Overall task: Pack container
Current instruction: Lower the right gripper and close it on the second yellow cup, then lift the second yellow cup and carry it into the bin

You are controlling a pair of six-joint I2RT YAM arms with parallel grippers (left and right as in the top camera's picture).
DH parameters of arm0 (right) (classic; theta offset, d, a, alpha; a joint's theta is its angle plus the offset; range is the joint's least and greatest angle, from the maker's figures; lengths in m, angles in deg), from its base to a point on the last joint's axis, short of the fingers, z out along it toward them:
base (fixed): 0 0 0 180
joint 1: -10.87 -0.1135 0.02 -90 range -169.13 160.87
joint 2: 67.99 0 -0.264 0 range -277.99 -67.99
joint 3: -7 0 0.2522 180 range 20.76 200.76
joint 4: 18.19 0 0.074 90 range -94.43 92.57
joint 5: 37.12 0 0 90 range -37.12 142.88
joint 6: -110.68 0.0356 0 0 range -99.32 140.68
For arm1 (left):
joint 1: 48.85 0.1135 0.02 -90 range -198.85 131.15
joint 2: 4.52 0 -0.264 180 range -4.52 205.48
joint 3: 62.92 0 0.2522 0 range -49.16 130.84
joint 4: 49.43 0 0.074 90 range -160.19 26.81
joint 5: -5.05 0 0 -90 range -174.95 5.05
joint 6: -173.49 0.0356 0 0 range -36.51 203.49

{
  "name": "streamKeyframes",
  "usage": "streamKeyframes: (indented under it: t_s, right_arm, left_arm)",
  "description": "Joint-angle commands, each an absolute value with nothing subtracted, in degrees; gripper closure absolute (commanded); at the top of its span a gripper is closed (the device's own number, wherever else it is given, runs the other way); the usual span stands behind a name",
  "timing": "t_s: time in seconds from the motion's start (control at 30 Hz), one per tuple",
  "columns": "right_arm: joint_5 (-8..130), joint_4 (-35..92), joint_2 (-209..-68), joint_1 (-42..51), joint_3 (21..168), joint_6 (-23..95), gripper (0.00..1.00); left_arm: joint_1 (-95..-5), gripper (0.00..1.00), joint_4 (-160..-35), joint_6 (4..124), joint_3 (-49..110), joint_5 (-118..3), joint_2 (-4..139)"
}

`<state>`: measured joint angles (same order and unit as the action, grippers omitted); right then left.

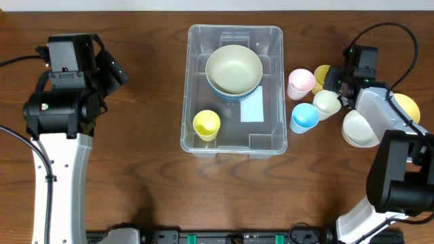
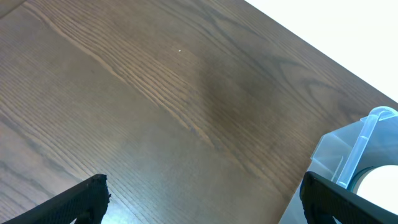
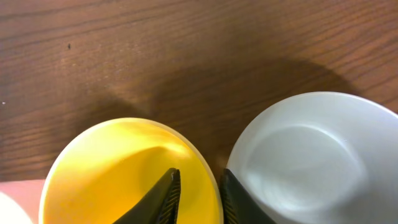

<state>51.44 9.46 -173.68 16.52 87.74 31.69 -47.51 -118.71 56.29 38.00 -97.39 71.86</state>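
The container (image 1: 234,139) is a large clear bin at the table's middle; its corner shows in the left wrist view (image 2: 348,155). It holds a cream bowl (image 1: 234,66) stacked on a blue bowl, and a yellow cup (image 1: 207,125). My right gripper (image 1: 337,83) is right of the bin, closing on the rim of a second yellow cup (image 1: 323,74). In the right wrist view its fingers (image 3: 200,186) straddle that cup's rim (image 3: 118,168), one inside and one outside. My left gripper (image 1: 115,71) (image 2: 202,199) is open and empty over bare table, left of the bin.
Beside the cup at my right gripper stand a pink cup (image 1: 301,83), a cream cup (image 1: 327,103) (image 3: 311,155) and a blue cup (image 1: 304,117). A white bowl (image 1: 359,129) and a yellow bowl (image 1: 407,107) lie under my right arm.
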Motion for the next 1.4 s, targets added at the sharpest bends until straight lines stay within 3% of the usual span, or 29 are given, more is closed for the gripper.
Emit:
streamKeyframes:
  t_s: [0.0,0.07,0.23,0.9,1.07,1.37]
  right_arm:
    - [51.4,9.7,-172.1,16.0,89.1,31.3,0.83]
    - [51.4,9.9,-172.1,16.0,89.1,31.3,0.91]
    - [51.4,10.3,-172.1,16.0,89.1,31.3,0.98]
    - [48.9,14.1,-154.0,14.9,89.4,31.4,0.99]
    - [52.0,19.8,-146.7,10.4,89.4,31.3,0.99]
    - [61.0,23.4,-138.6,-5.7,89.4,32.1,0.99]
  left_arm:
    - [-47.3,0.02,-118.8,56.2,38.7,-98.3,72.1]
    - [-47.3,0.02,-118.8,56.2,38.7,-98.3,72.1]
    - [-47.3,0.02,-118.8,56.2,38.7,-98.3,72.1]
    - [-47.3,0.02,-118.8,56.2,38.7,-98.3,72.1]
    - [-47.3,0.02,-118.8,56.2,38.7,-98.3,72.1]
    - [-47.3,0.02,-118.8,56.2,38.7,-98.3,72.1]
